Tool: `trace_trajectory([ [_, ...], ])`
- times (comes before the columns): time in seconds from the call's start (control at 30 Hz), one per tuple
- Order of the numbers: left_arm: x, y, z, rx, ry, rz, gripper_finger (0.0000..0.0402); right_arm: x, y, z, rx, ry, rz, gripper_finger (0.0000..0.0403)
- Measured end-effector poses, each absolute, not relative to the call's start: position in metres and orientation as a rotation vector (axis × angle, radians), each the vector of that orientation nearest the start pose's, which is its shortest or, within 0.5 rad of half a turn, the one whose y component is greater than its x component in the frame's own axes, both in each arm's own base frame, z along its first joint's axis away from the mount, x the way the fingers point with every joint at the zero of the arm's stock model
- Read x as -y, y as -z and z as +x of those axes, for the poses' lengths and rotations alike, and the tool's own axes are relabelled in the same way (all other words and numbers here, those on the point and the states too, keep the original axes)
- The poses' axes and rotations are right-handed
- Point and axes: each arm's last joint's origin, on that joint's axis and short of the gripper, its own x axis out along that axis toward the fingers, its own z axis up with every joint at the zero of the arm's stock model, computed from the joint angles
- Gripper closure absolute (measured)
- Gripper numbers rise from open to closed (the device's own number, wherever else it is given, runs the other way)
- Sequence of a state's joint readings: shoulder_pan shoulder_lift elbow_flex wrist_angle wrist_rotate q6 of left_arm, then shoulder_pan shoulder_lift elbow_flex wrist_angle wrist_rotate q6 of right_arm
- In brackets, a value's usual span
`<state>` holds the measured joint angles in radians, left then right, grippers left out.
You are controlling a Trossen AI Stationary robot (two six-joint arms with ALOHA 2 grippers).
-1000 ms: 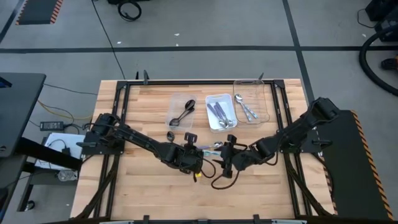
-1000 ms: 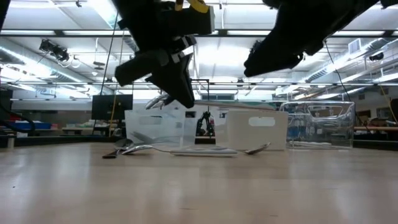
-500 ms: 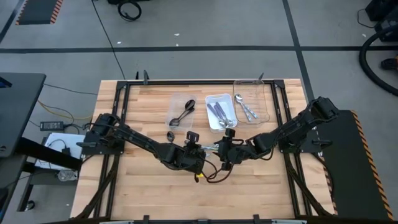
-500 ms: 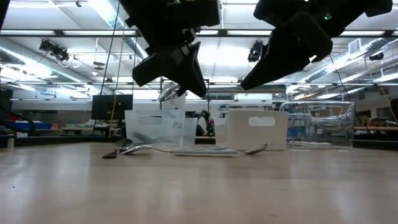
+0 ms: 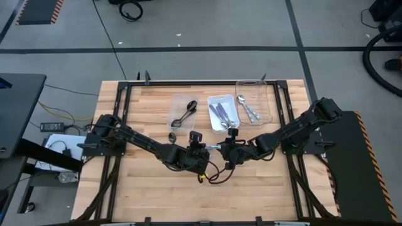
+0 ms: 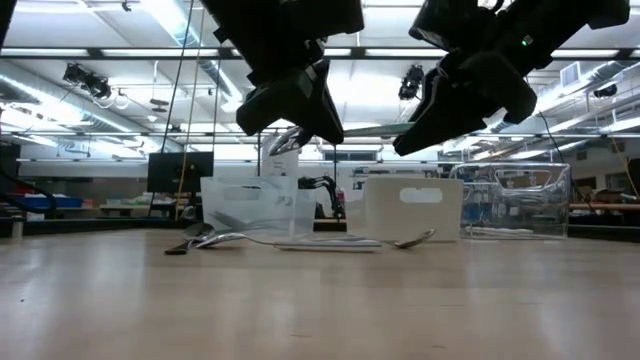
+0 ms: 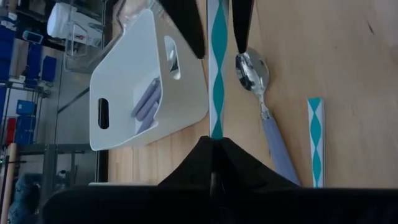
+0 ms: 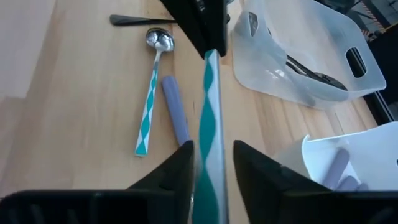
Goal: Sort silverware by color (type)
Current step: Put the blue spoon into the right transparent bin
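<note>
Two grippers are meeting above the middle of the wooden surface [image 5: 138, 188], both at the same teal-and-white patterned spoon [image 8: 208, 124]. The left gripper [image 5: 200, 148] is holding one end of that spoon with its fingers [image 7: 242, 18] closed narrowly on it. The right gripper [image 5: 227, 148] is standing at 3 o'clock from the left one, its fingers [image 8: 168, 171] bracketing the handle on both sides but not yet pressing on it. In the low view the spoon is hanging level between both grippers, clear of the surface.

Three loose pieces are lying on the surface beneath the grippers: a second teal-and-white spoon [image 8: 151, 93], a purple-handled spoon [image 7: 267, 118] just beside it, and a dark spoon [image 8: 140, 20] farther off.

Three trays are sitting side by side at 12 o'clock from the grippers. The clear tray [image 5: 176, 100] on the left is holding dark spoons [image 5: 186, 115]. The white tray [image 5: 212, 100] in the middle is holding purple-handled spoons [image 5: 223, 114]. The clear tray [image 5: 269, 94] on the right is holding silver spoons [image 5: 248, 110].
</note>
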<state>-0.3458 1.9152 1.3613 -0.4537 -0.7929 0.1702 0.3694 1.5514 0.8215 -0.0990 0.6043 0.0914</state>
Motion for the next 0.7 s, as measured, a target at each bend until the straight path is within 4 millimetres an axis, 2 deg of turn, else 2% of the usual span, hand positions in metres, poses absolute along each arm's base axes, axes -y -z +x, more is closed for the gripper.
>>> trace_trajectory([
  [0.2, 0.115, -0.201, 0.381, -0.878, -0.339, 0.699, 0.0371, -0.093, -0.181, 0.285, -0.733, 0.222, -0.317, 0.0353],
  [0.47, 0.115, -0.201, 0.382, -0.868, -0.347, 0.674, 0.0362, -0.092, -0.18, 0.285, -0.743, 0.224, -0.313, 0.0357],
  [0.57, 0.117, -0.201, 0.381, -0.86, -0.351, 0.649, 0.0331, -0.09, -0.179, 0.285, -0.766, 0.201, -0.26, 0.0357],
  [0.7, 0.124, -0.202, 0.379, -0.831, -0.369, 0.594, 0.0261, -0.085, -0.175, 0.284, -0.825, 0.15, -0.201, 0.0357],
])
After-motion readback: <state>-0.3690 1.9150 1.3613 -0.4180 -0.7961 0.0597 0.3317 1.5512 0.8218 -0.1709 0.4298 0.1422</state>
